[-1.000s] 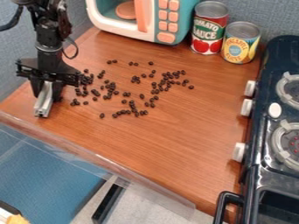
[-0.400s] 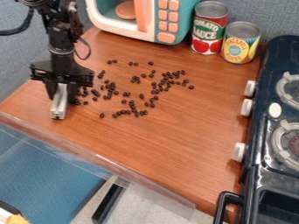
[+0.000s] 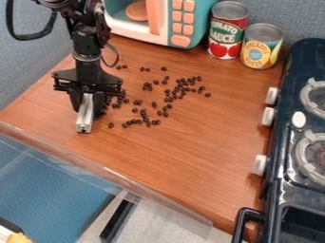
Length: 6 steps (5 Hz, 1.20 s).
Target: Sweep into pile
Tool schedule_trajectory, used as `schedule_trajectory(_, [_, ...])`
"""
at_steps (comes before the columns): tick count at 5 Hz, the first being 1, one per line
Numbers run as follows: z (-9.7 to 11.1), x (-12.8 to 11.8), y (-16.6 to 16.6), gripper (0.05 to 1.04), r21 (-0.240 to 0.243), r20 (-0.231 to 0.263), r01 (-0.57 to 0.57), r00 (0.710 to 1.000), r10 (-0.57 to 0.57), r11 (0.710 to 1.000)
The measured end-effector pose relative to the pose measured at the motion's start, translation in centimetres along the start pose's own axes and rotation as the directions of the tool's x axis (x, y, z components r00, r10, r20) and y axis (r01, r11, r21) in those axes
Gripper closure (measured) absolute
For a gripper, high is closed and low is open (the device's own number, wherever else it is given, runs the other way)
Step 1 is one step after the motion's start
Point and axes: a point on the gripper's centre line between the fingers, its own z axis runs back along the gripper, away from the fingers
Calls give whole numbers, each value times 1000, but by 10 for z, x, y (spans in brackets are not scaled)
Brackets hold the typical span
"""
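Pinching a pale bar in its jaws, the gripper is beside small, dark, roundish beans, coffee maybe, scattered kinda clumpy, nearer the surface's back edge than its front.

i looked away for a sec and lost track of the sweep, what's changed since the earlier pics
The gripper has moved to the right across the view, carrying the light bar with it into the left part of the dark beans. Nothing was newly gripped or let go. The beans farther right, both cans, the toy microwave and the stove stayed put.
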Motion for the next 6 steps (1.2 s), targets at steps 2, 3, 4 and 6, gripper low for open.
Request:
schedule_trajectory(2, [3,-9,-31,697,-46,-9,11,1000,-12,999])
schedule_trajectory(3, [5,-14,-47,697,-69,-18,8,1000,-9,998])
schedule_trajectory(4, [7,-21,-66,697,-98,-32,6,999,-9,995])
schedule_trajectory(6, [10,-25,-89,697,-134,-50,-22,999,15,991])
